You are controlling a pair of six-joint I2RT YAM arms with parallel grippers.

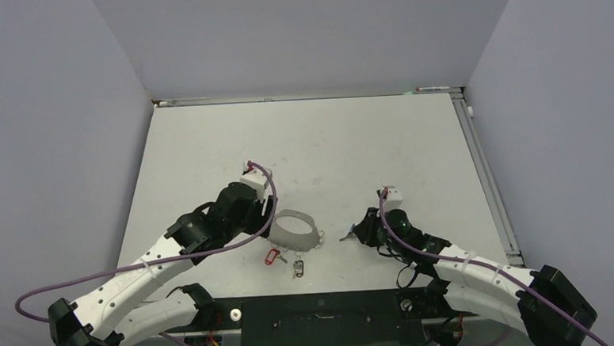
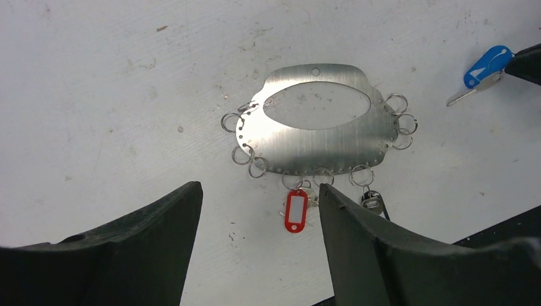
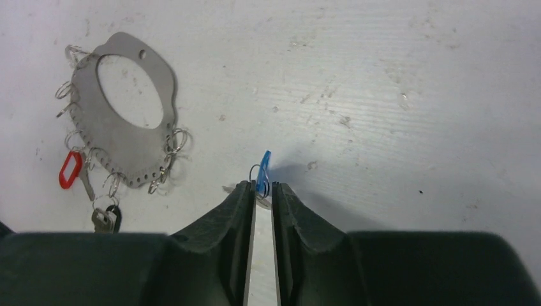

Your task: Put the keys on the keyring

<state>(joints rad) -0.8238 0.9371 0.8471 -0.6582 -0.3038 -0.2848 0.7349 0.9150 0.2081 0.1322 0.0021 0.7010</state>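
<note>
On the left, the left gripper [image 1: 268, 212] has its fingers spread wide apart with nothing held between them. In its wrist view the red-tagged key shows between the two dark fingers [image 2: 147, 255], but farther off. It sits just beside the left edge of the keyring [image 1: 293, 229].

The keyring lies flat near the middle of the table, towards the near edge. It is a grey plate with a wide oval hole and small wire split rings [image 2: 397, 102] along its rim. The red-tagged key [image 1: 272, 257] lies against the rings on its near side. Just right of that is the dark-headed key [image 1: 298, 267], its head touching another ring. I cannot tell whether either key is threaded on.

Further right, apart from the keyring, is the blue-tagged key [image 3: 263, 171]. The right gripper [image 3: 260, 188] has its fingers drawn nearly together. The blue tag stands edge-on between their tips, pinched there, and its metal blade points towards the keyring.
</note>
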